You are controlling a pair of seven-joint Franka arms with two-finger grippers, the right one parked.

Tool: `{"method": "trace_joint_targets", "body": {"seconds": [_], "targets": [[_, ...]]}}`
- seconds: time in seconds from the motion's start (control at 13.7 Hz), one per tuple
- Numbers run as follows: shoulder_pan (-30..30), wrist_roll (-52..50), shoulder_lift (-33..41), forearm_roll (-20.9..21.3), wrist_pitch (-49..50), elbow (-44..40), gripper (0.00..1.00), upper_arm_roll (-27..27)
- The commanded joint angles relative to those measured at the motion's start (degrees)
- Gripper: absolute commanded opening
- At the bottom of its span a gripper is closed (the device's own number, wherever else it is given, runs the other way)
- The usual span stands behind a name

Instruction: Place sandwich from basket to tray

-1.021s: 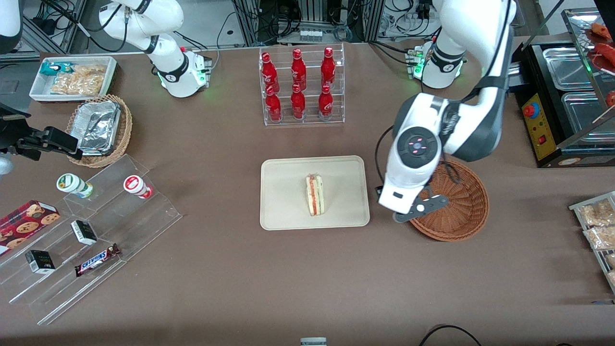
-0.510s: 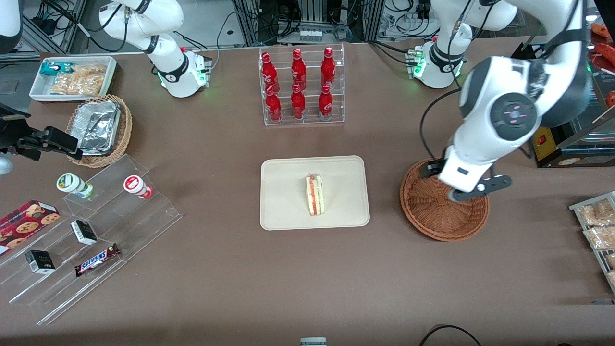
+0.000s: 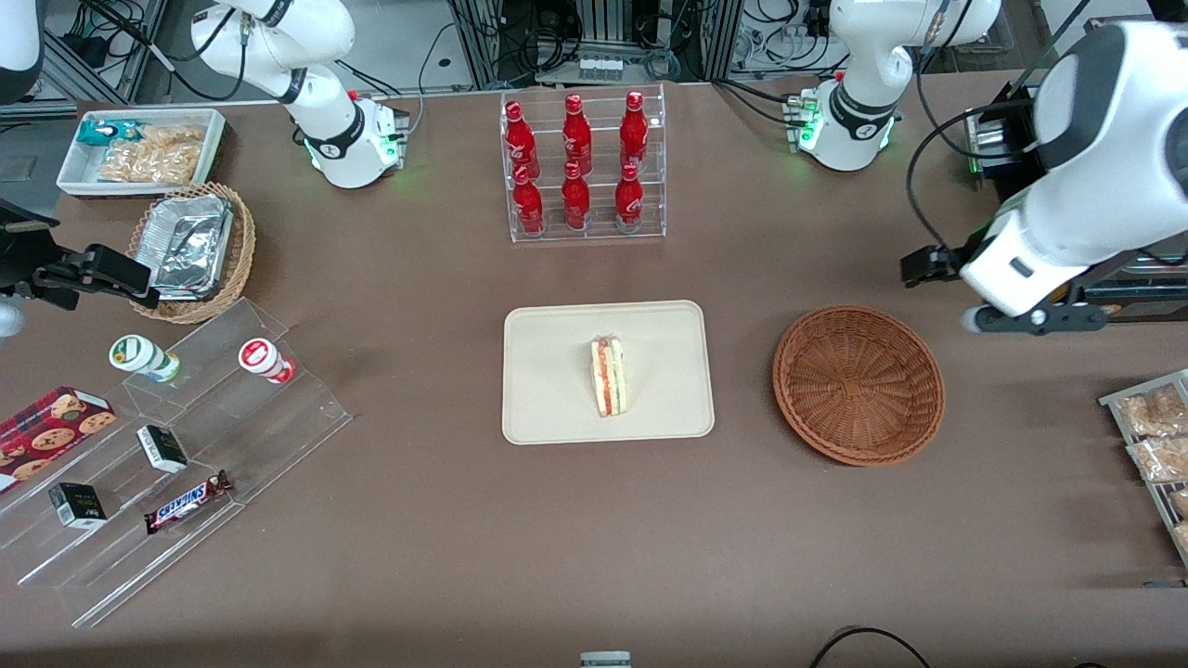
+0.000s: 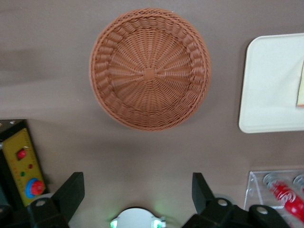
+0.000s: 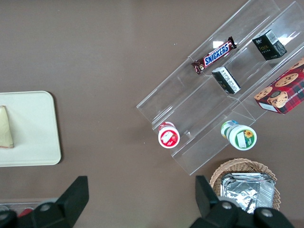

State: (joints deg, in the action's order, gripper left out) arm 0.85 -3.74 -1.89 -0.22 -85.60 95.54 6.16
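The sandwich (image 3: 609, 376) lies on the cream tray (image 3: 557, 371) near its middle, cut edge up, showing red and yellow layers. The reddish-brown wicker basket (image 3: 858, 385) sits beside the tray toward the working arm's end and holds nothing. My left arm's hand (image 3: 1021, 264) hangs high above the table, past the basket toward that same end. In the left wrist view the gripper (image 4: 137, 190) is open with nothing between its black fingers (image 4: 71, 192). That view looks down on the basket (image 4: 150, 75), a corner of the tray (image 4: 270, 85) and a sliver of the sandwich (image 4: 300, 85).
A clear rack of red bottles (image 3: 583, 167) stands farther from the front camera than the tray. A black box with a red button (image 3: 1039, 241) and snack packets (image 3: 1151, 436) lie at the working arm's end. A foil-filled basket (image 3: 190, 250) and acrylic steps (image 3: 186, 445) lie toward the parked arm's end.
The left arm swung from the basket's tray-side rim, across the basket, out toward its own end of the table, and rose. The sandwich stayed on the tray.
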Motion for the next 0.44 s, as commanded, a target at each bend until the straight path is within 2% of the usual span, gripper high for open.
{"method": "trace_joint_targets", "body": {"seconds": [0.0, 0.36], "targets": [[-5.93, 9.06, 3.46, -0.40, 1.40, 0.79, 1.00, 2.36], [-7.70, 10.52, 4.44, -0.40, 0.96, -2.28, 1.00, 1.75]]}}
